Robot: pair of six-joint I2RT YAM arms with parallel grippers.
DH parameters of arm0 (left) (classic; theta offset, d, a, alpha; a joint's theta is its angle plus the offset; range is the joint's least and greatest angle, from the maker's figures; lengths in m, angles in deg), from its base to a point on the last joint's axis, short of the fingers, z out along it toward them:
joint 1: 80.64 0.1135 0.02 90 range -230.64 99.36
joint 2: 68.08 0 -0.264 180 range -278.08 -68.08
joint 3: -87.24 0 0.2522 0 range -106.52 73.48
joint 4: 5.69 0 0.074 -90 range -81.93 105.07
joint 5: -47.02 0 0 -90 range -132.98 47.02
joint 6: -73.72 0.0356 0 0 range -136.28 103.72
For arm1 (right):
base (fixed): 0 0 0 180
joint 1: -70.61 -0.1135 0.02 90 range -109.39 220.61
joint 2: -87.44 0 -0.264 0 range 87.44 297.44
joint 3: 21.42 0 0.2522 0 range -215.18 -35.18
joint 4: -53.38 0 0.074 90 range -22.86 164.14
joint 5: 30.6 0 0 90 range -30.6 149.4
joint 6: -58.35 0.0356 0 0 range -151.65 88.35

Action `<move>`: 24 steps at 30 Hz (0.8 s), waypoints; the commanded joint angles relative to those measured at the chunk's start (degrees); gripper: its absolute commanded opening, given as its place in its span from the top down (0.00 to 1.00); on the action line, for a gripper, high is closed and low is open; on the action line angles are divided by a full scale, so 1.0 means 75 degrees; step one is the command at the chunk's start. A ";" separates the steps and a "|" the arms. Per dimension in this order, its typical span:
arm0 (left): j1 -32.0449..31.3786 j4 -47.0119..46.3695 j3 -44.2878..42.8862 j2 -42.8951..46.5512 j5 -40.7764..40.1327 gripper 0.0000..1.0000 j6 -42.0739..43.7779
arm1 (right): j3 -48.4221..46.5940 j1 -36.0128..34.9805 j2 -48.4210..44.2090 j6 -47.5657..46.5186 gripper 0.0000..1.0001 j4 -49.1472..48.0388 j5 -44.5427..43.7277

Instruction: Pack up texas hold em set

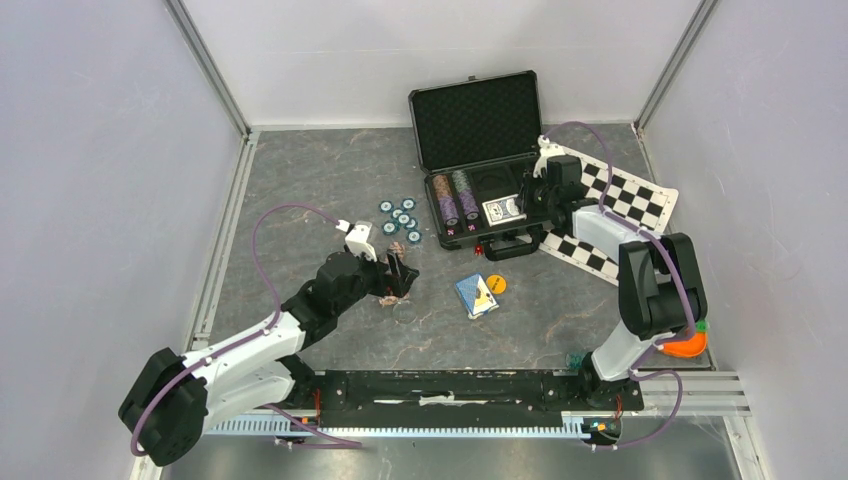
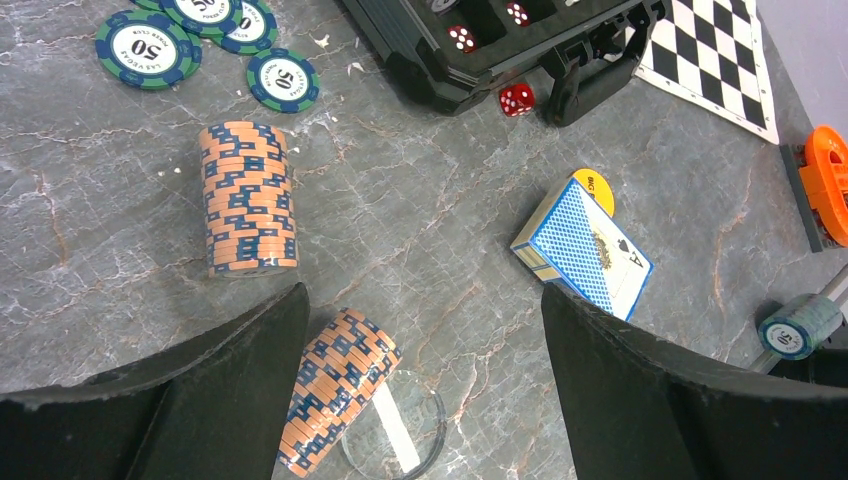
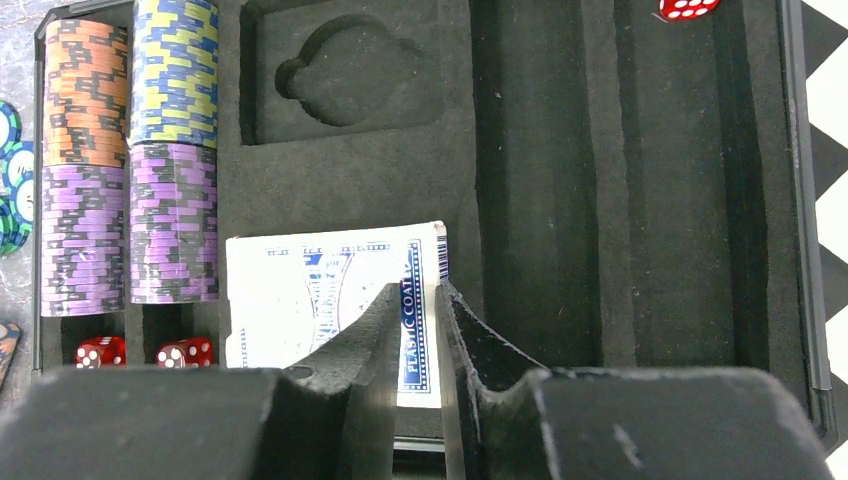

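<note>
The black case (image 1: 480,118) lies open at the back, with purple chip stacks (image 3: 130,235) and red dice (image 3: 185,352) in its foam (image 3: 600,200). My right gripper (image 3: 415,290) is inside the case, jaws narrowed on the right edge of a card deck (image 3: 300,290). My left gripper (image 2: 425,300) hangs open over the table. A tipped orange-blue chip stack (image 2: 335,385) lies by its left finger (image 2: 220,380). Another such stack (image 2: 248,195), teal chips (image 2: 283,78), a blue deck (image 2: 585,245), a yellow button (image 2: 595,188) and a red die (image 2: 516,99) lie loose.
A checkered mat (image 1: 620,200) lies right of the case, under the right arm. An orange toy (image 1: 685,345) sits by the right arm's base. A clear round disc (image 2: 395,435) rests beside the tipped chip stack. Grey walls close in both sides.
</note>
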 commanded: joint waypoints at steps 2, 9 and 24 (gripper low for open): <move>-0.0015 -0.0351 0.0034 0.0065 -0.0189 0.09 0.0287 | 0.0078 -0.0129 0.0351 0.0063 0.76 0.0066 0.0269; -0.0015 -0.0373 -0.0001 -0.0037 -0.0145 0.09 0.0286 | -0.0345 -0.0134 0.0560 -0.0353 0.74 0.1130 -0.0395; -0.0018 -0.0486 0.0069 -0.0023 -0.0206 0.09 0.0361 | -0.1243 -0.0872 -0.0344 -0.0771 0.56 0.1680 -0.0841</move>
